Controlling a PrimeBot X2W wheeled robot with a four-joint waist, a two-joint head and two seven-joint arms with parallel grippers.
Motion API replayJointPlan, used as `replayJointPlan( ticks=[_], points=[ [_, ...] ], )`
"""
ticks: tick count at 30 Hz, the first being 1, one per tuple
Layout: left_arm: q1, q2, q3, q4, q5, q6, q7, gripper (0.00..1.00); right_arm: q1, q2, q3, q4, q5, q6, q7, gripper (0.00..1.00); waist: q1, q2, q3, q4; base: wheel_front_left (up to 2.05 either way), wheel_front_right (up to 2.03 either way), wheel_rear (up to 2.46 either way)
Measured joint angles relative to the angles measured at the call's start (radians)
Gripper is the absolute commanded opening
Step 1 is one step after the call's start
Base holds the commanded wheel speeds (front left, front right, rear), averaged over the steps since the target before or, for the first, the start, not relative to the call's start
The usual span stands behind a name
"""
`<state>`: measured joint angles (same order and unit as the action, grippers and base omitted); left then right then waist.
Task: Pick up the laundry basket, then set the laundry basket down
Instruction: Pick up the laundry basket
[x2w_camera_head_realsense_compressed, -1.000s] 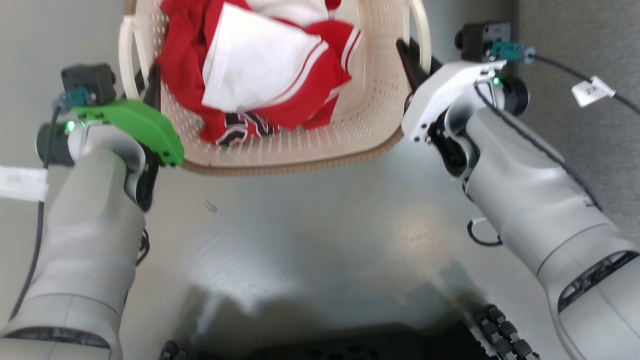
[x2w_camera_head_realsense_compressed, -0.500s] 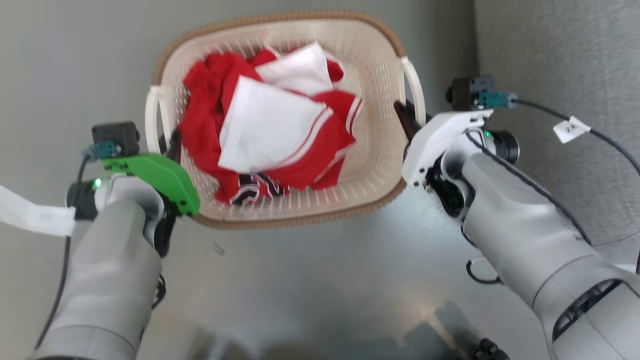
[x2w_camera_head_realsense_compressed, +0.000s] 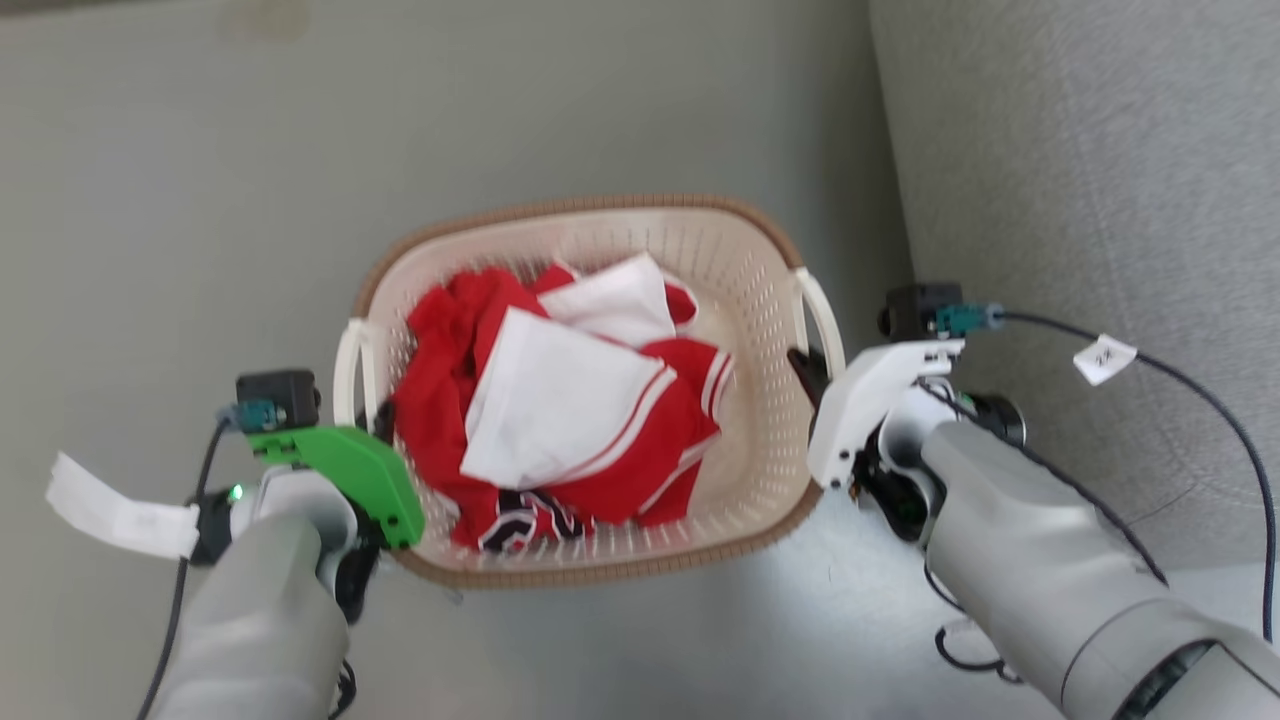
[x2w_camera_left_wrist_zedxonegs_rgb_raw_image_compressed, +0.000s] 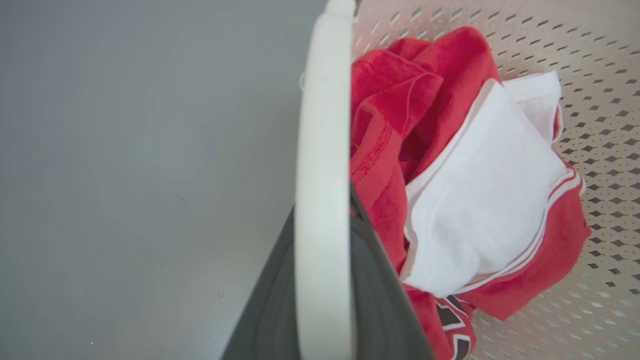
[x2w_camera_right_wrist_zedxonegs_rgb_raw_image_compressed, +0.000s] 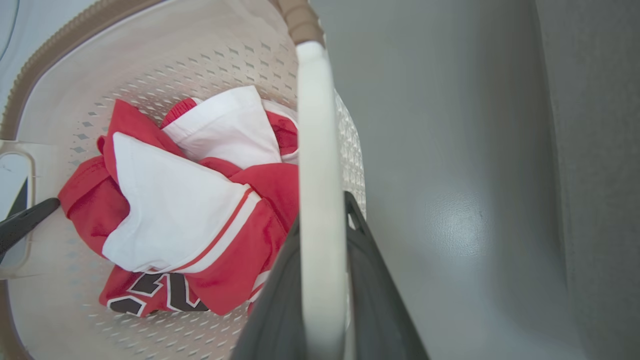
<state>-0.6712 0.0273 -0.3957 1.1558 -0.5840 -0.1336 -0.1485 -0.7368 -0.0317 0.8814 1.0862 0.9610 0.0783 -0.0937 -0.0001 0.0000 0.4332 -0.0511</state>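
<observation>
The laundry basket (x2w_camera_head_realsense_compressed: 560, 210), cream and perforated with a brown rim, sits mid-frame in the head view with red and white clothes (x2w_camera_head_realsense_compressed: 560, 420) inside. My left gripper (x2w_camera_head_realsense_compressed: 375, 415) is shut on its left white loop handle (x2w_camera_head_realsense_compressed: 348, 370). My right gripper (x2w_camera_head_realsense_compressed: 805, 365) is shut on the right handle (x2w_camera_head_realsense_compressed: 822, 310). In the left wrist view, dark fingers (x2w_camera_left_wrist_zedxonegs_rgb_raw_image_compressed: 372, 285) clamp the handle (x2w_camera_left_wrist_zedxonegs_rgb_raw_image_compressed: 322, 175) beside the clothes (x2w_camera_left_wrist_zedxonegs_rgb_raw_image_compressed: 480, 200). In the right wrist view, dark fingers (x2w_camera_right_wrist_zedxonegs_rgb_raw_image_compressed: 372, 285) grip the other handle (x2w_camera_right_wrist_zedxonegs_rgb_raw_image_compressed: 317, 175). I cannot tell whether the basket touches the floor.
Smooth grey floor (x2w_camera_head_realsense_compressed: 200, 200) lies around the basket. A textured grey surface (x2w_camera_head_realsense_compressed: 1080, 150) rises close on the right. A black cable with a white tag (x2w_camera_head_realsense_compressed: 1105, 358) trails from my right wrist, and a white tag (x2w_camera_head_realsense_compressed: 110, 510) hangs off my left.
The whole head picture has shifted, so the camera moved: the basket now shows entire and lower in frame. Both grippers stay shut on the handles, with the basket still between them.
</observation>
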Motion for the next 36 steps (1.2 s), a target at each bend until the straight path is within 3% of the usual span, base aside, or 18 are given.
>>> replayJointPlan(
  ticks=[21, 36],
  points=[
    [0.176, -0.024, -0.044, 0.064, -0.063, 0.000, 0.124, 0.00, 0.180, 0.005, 0.069, 0.030, 0.074, 0.005, 0.155, 0.00, 0.0000, 0.0000, -0.296, -0.013, 0.00, 0.00, 0.00],
    [0.199, -0.026, -0.055, 0.066, -0.082, 0.000, 0.176, 0.00, 0.196, 0.004, 0.086, 0.036, 0.089, -0.002, 0.211, 0.00, -0.0001, 0.0000, -0.376, -0.022, 0.00, 0.00, 0.00]
  ],
)
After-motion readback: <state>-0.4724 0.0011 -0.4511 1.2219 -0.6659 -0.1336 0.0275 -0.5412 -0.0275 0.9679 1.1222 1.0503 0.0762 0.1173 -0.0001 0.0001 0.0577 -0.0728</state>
